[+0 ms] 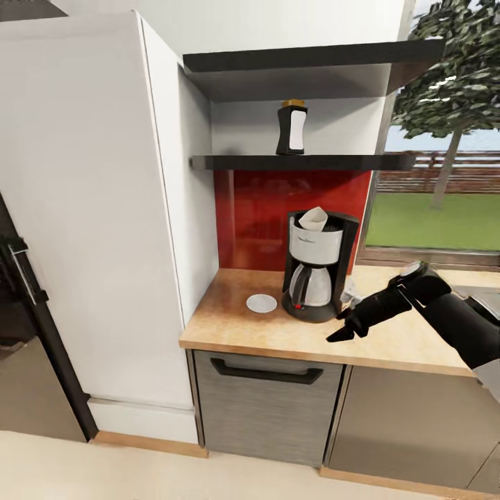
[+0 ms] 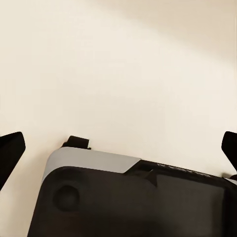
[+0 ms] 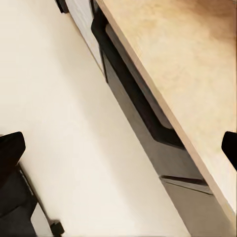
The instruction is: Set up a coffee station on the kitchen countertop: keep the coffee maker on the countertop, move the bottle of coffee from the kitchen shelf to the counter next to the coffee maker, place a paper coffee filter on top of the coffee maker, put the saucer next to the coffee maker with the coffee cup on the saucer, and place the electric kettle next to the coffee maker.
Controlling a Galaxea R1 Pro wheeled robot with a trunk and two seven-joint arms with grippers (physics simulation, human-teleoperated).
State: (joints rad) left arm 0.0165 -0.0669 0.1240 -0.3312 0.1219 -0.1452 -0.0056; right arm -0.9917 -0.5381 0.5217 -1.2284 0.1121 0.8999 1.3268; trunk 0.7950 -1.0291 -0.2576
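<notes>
Already the coffee maker [image 1: 317, 274] stands on the countertop [image 1: 264, 332] against the red backsplash [image 1: 257, 215], with the paper coffee filter [image 1: 312, 219] sitting point-down in its basket, so I judge those two steps settled. At the machine's nine o'clock, just beside its base, lies the saucer [image 1: 262, 303], flat and bare (no cup on it, and I see no cup or kettle anywhere on this stretch of worktop). Up at twelve o'clock from the machine, the bottle of coffee [image 1: 292, 128] stands upright on the kitchen shelf [image 1: 298, 162], well apart from the counter below; that one looks to me like the next thing to fetch.

My right gripper [image 1: 345, 326] hovers low over the worktop at the machine's four o'clock, near its base but not touching it. Its fingers spread wide with nothing between them: in the right wrist view the two tips sit at opposite edges, looking down past the wooden counter edge to the drawer front [image 3: 143, 123] and floor. I'd read that as an arm parked clear of the carafe.

My left gripper [image 2: 118, 148] hangs over pale floor [image 2: 118, 59] above the robot's own base, jaws likewise parted and empty, free for the reach to the shelf.
</notes>
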